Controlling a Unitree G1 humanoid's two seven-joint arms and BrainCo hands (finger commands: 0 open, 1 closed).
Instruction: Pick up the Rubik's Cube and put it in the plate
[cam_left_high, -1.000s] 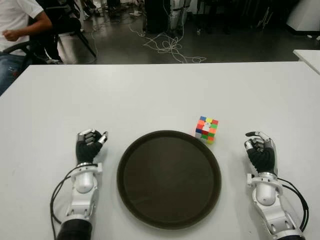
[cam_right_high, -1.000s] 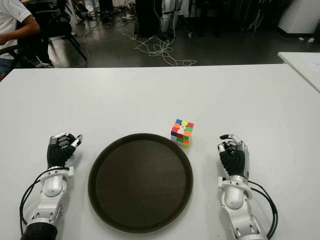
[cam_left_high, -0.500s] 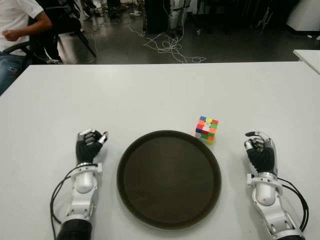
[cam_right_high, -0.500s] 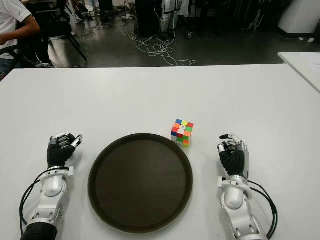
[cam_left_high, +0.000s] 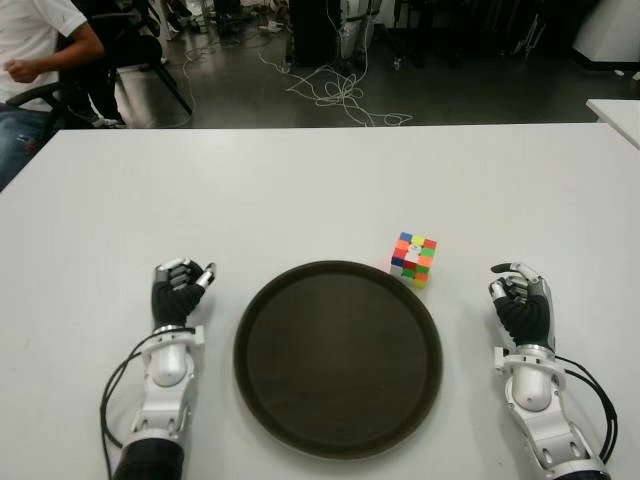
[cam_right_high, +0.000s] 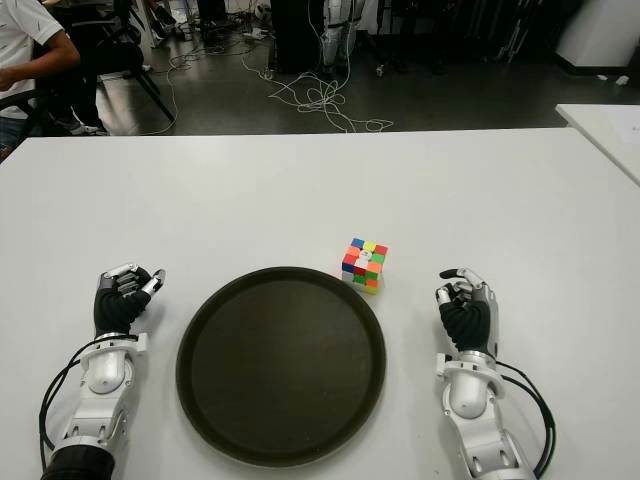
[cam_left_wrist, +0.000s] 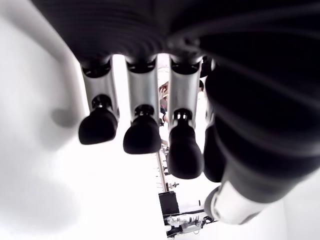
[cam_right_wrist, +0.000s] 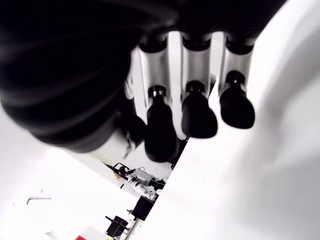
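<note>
The Rubik's Cube (cam_left_high: 413, 259) stands on the white table (cam_left_high: 300, 190), just beyond the far right rim of the round dark plate (cam_left_high: 338, 357), which holds nothing. My right hand (cam_left_high: 520, 300) shows to the right of the plate, a hand's width from the cube and apart from it. My left hand (cam_left_high: 180, 290) shows to the left of the plate. In each wrist view the fingers (cam_left_wrist: 142, 135) (cam_right_wrist: 197, 120) hang loosely bent with nothing between them and the palm.
A seated person (cam_left_high: 35, 60) is past the table's far left corner. Loose cables (cam_left_high: 340, 95) lie on the dark floor behind the table. The corner of a second white table (cam_left_high: 620, 115) shows at the far right.
</note>
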